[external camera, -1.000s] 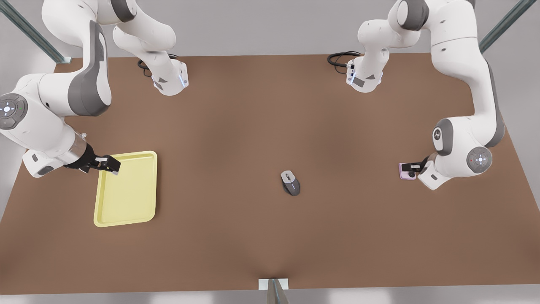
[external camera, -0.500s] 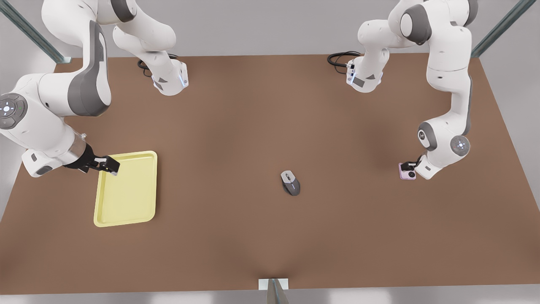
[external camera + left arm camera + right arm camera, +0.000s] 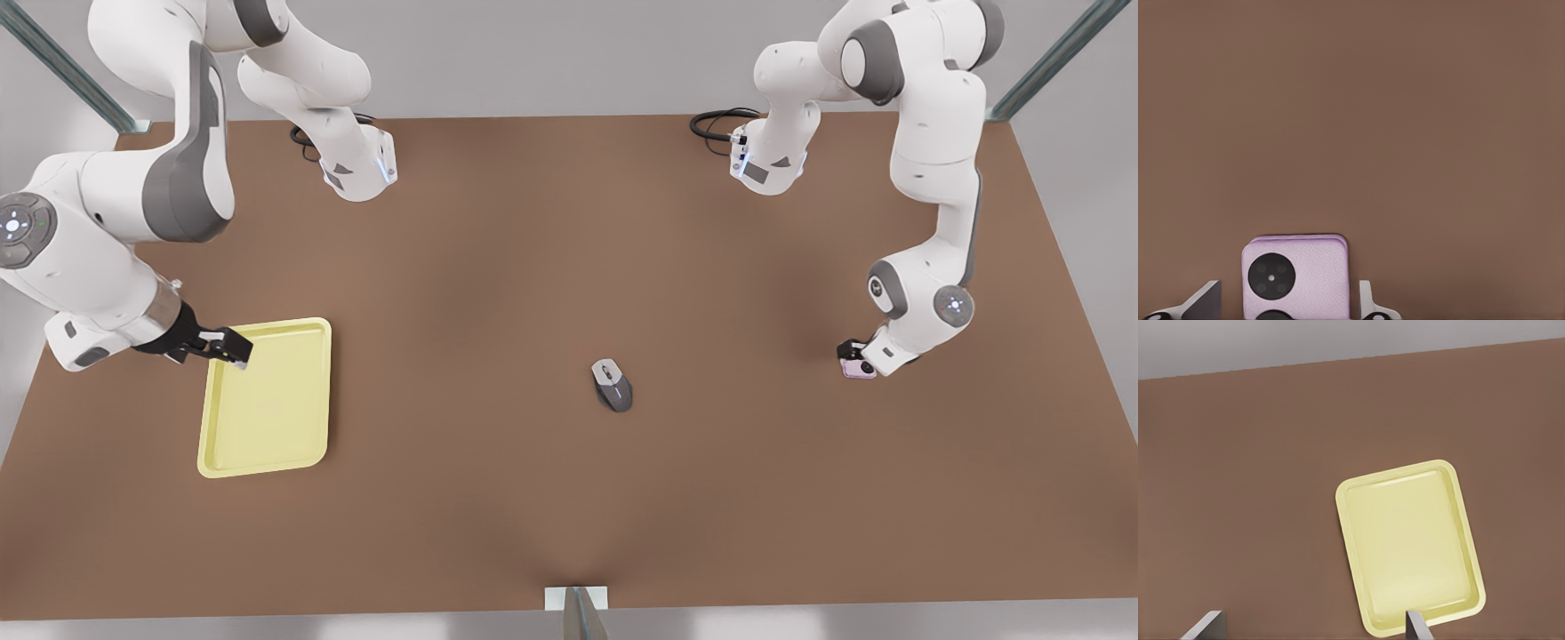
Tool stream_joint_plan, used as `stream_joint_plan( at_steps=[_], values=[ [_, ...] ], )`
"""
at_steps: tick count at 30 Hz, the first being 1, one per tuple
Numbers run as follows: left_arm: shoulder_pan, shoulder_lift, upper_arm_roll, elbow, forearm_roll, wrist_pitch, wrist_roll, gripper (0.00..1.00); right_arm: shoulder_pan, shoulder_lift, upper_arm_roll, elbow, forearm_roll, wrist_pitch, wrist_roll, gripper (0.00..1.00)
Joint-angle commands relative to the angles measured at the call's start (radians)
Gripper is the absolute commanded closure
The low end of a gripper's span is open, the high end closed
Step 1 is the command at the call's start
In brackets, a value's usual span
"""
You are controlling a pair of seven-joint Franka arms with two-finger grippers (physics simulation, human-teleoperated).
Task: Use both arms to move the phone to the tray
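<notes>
The pale pink phone [image 3: 860,371] lies flat on the brown table at the front view's right. My left gripper [image 3: 851,349] is low over it. In the left wrist view the phone [image 3: 1298,273], with its dark camera circle, sits between the open fingers [image 3: 1205,301], with a small gap on each side. The pale yellow tray [image 3: 267,418] lies at the front view's left. My right gripper [image 3: 231,348] hovers open over its far corner. From the right wrist view I look down on the tray [image 3: 1405,547], which holds nothing.
A grey-and-black computer mouse [image 3: 613,384] rests mid-table between phone and tray. The two arm bases [image 3: 360,169] [image 3: 769,164] and black cables [image 3: 716,123] stand along the far edge. The table's right edge runs well away from the phone.
The left arm has folded inward and come down, bringing its gripper closer over the phone. The phone, the tray and the right arm have stayed put.
</notes>
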Motion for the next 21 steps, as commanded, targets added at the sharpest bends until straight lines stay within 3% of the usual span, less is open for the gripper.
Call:
stream_joint_plan(
  at_steps=[1,6,7,15,21],
  values=[
    [0.002,0.01,0.0,0.001,-0.004,0.009,0.094,0.0,-0.01,-0.007,-0.005,0.005,0.002,-0.049,0.001,0.0],
    [0.002,0.022,0.0,0.001,-0.004,0.012,0.093,0.01,-0.019,-0.004,-0.007,0.011,0.002,-0.04,0.004,0.0],
    [0.002,0.024,0.0,0.001,-0.004,0.011,0.093,0.06,-0.019,-0.001,-0.007,0.011,0.002,-0.038,0.005,0.0],
    [0.002,0.027,-0.001,0.002,-0.004,0.006,0.093,0.18,-0.019,-0.001,-0.005,0.011,0.002,-0.038,0.007,0.0],
    [0.0,0.033,-0.003,0.002,-0.006,0.006,0.094,0.18,-0.019,-0.001,-0.005,0.011,0.002,-0.038,0.007,0.0]
  ],
)
